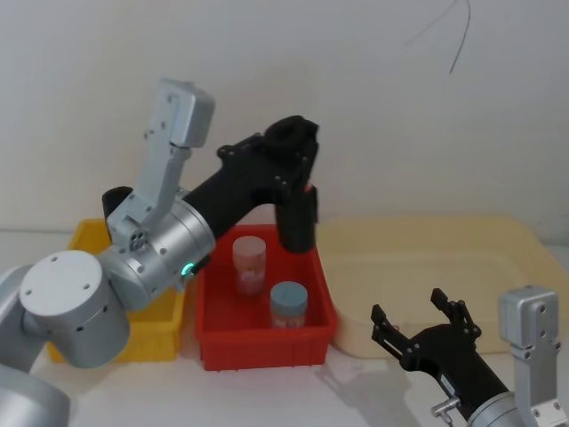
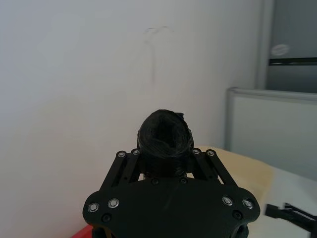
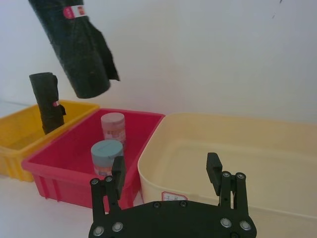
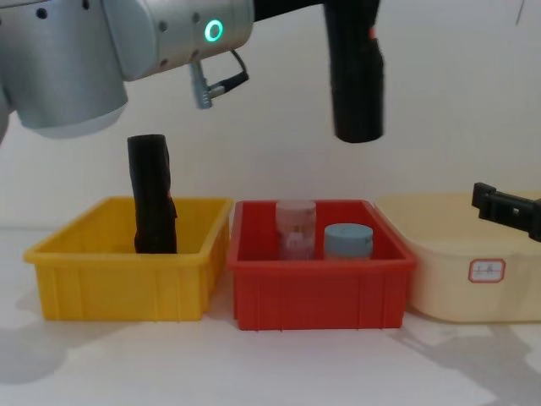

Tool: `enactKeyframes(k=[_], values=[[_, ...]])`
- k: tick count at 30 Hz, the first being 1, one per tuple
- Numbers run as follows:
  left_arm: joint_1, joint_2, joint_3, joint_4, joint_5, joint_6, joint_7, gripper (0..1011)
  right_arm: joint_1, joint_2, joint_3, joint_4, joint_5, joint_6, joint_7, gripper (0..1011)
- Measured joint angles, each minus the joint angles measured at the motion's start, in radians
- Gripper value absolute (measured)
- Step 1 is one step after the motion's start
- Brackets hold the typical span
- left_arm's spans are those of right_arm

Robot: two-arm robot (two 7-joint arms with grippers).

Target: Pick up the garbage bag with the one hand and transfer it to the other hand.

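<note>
White wall, pale table. Item: garbage bag (image 4: 355,80), a black film roll, hanging near upright in the air above the red bin (image 4: 321,292), its top end pinched by the left gripper (image 1: 298,178). Right gripper (image 3: 166,171): fingers spread, empty, low near the cream tray (image 3: 277,148). Handling, judged: light, soft, compressible, with a loose flap; take the free lower half squarely across its width.

The garbage bag (image 4: 355,76) is matt black crinkled film. The red bin (image 4: 317,296), yellow bin (image 4: 127,288) and cream tray (image 4: 439,292) look like smooth, slightly glossy plastic. The left arm (image 4: 59,59) is satin silver metal.
</note>
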Motion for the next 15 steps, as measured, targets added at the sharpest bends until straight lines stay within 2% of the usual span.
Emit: enactKeyframes(k=[9, 15], values=[[-0.048, -0.023, 0.035, 0.065, -0.060, -0.001, -0.110, 369, 0.000, 0.000, 0.000, 0.000, 0.000, 0.000, 0.000, 1004], [-0.069, -0.035, 0.052, 0.106, -0.086, -0.001, -0.155, 369, 0.000, 0.000, 0.000, 0.000, 0.000, 0.000, 0.000, 1004]])
